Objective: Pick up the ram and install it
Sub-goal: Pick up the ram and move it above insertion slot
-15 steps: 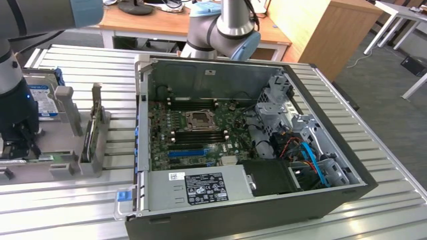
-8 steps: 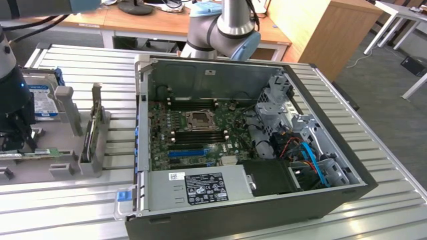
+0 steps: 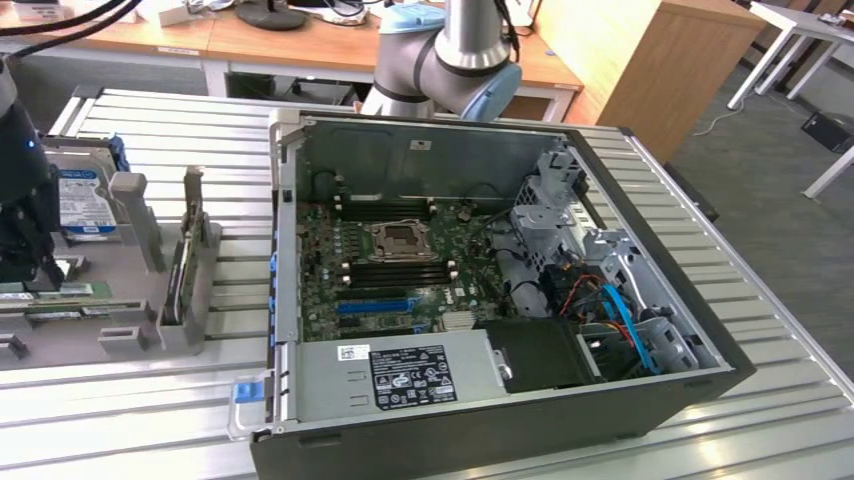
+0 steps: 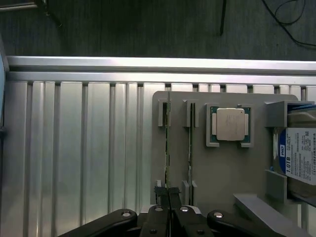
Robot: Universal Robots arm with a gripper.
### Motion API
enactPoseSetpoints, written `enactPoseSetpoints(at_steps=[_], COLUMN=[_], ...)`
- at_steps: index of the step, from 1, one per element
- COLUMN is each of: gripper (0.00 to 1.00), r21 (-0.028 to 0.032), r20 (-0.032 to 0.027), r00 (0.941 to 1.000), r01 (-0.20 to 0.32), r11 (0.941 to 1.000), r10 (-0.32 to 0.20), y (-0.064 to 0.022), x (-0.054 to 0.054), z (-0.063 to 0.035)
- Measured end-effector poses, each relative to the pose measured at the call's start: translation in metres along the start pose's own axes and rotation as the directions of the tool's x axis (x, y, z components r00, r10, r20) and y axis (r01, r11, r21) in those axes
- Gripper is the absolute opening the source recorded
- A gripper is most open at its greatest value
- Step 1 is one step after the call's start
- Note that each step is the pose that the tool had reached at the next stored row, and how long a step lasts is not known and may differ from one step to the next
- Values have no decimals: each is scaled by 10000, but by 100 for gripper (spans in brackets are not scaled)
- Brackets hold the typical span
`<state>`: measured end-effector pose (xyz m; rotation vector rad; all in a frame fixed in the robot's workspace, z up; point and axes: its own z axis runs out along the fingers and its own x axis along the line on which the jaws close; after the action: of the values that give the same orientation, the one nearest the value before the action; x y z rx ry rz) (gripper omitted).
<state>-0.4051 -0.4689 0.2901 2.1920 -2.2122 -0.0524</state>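
Ram (image 4: 169, 143) held on edge, lifted out of slot nearest to edge of grey holder tray (image 4: 222, 173). Claw (image 4: 168, 190) closed on one end of it, fingers pressed on both faces, almost no gap left. Second stick (image 4: 190, 138) in neighbour slot, not touched. Processor (image 4: 230, 124) in pocket beside, hard drive (image 4: 298, 155) further along tray. Tray lies on ribbed aluminium table (image 4: 74, 148). Open computer case (image 3: 467, 445) stands at exterior view's right of tray.

Wooden desks (image 3: 174, 40) and a wooden cabinet (image 3: 641, 60) stand on grey carpet floor (image 3: 774, 140) behind the ribbed metal table (image 3: 134, 400).
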Motion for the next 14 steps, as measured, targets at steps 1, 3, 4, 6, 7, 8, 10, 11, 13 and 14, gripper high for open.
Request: enactPoseSetpoints(at_steps=[1,3,4,6,7,8,10,11,13,14], gripper=[11,11,11,11,11,11,11,11,11,11], r21=[-1,-1,-1,0,1,0,0,0,0,0], r20=[0,0,0,0,0,0,0,0,0,0], r00=[10000,10000,10000,10000,10000,10000,10000,10000,10000,10000], r01=[0,0,0,0,0,0,0,0,0,-1], r11=[10000,10000,10000,10000,10000,10000,10000,10000,10000,10000], r10=[0,0,0,0,0,0,0,0,0,1], y=[1,3,4,6,7,9,12,13,15,17], x=[0,0,0,-1,-1,-1,-1,-2,-2,-2], z=[-22,-68,-93,-147,-175,-205,-267,-298,-359,-389])
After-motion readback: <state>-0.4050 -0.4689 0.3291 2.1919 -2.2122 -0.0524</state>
